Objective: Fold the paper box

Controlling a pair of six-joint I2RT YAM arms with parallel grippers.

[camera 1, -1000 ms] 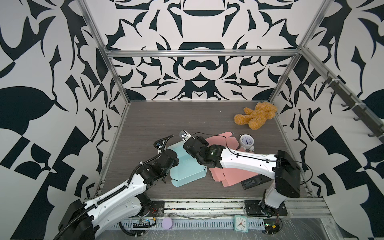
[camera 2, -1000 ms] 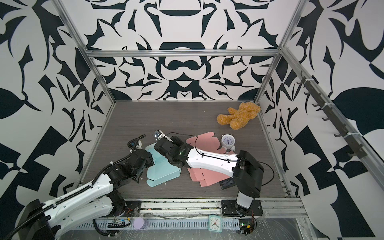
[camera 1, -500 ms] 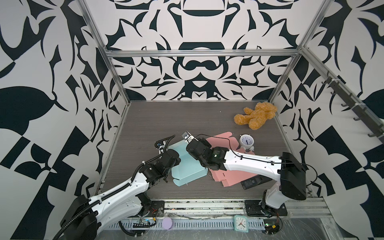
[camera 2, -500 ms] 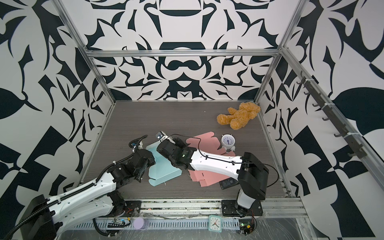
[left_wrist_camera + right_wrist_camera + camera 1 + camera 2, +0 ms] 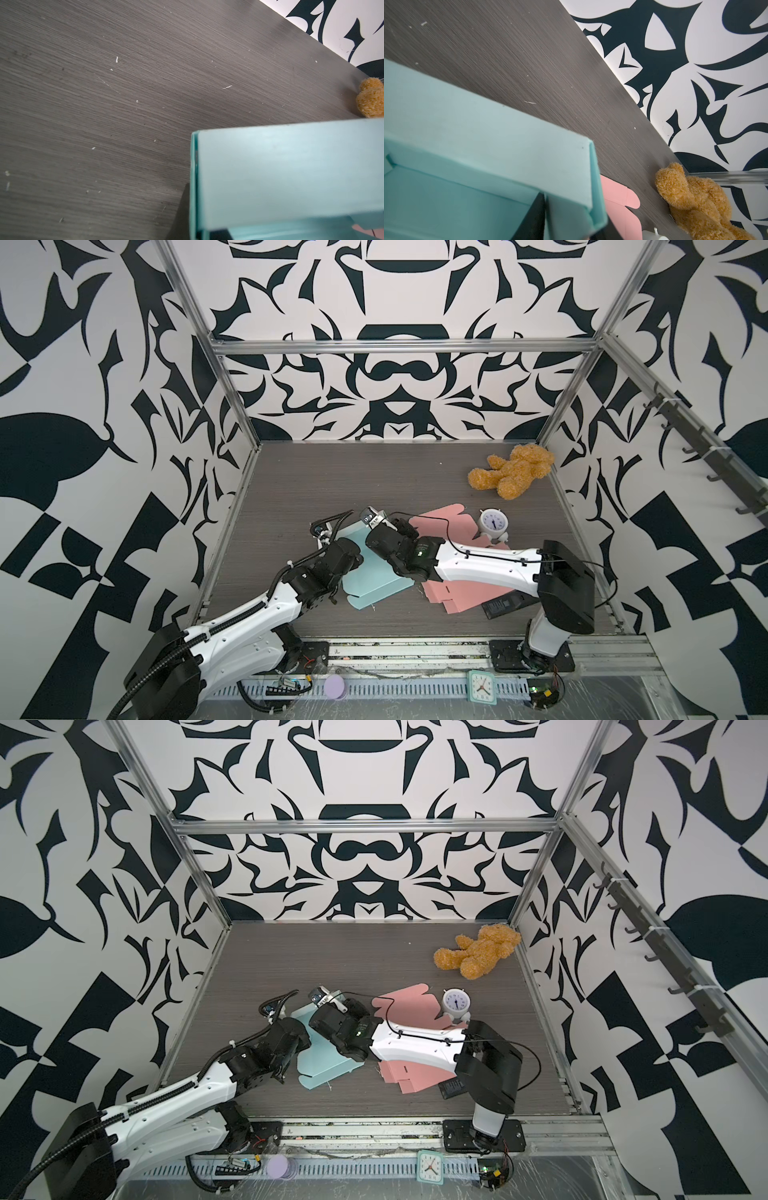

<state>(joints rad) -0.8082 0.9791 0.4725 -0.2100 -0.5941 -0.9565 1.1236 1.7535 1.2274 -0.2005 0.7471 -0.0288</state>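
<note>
Left gripper [image 5: 337, 542] was closed and, as far as its wrist view let me judge, pinched the upright left wall of the box [image 5: 374, 578], with one dark finger [image 5: 218, 234] showing just inside that wall. Right gripper [image 5: 375, 531] sat at the far right corner, one finger [image 5: 532, 216] inside against a doubled-over wall. Whether its jaws clamped that wall or only straddled it, I could not tell. The teal box lay near the front of the table [image 5: 332, 481], left of centre, with its far walls raised and its near panel flat. I judged the work to be mid-way, at the wall-forming step: sides up, nothing closed. The next move probably called for pressing the doubled wall down until it locked (while the left grip steadied the side), then lifting the near panel. The paper edges looked thin and springy, so a loose hold could let a wall flop back. Pink sheets [image 5: 457, 593] lay close to the box's right side and might drag with it. A clock [image 5: 493, 524] stood beyond them and a bear [image 5: 513, 470] lay well apart in the far right corner. Bare table lay open beyond and to the left, but the two wrists crowded each other over the box.
</note>
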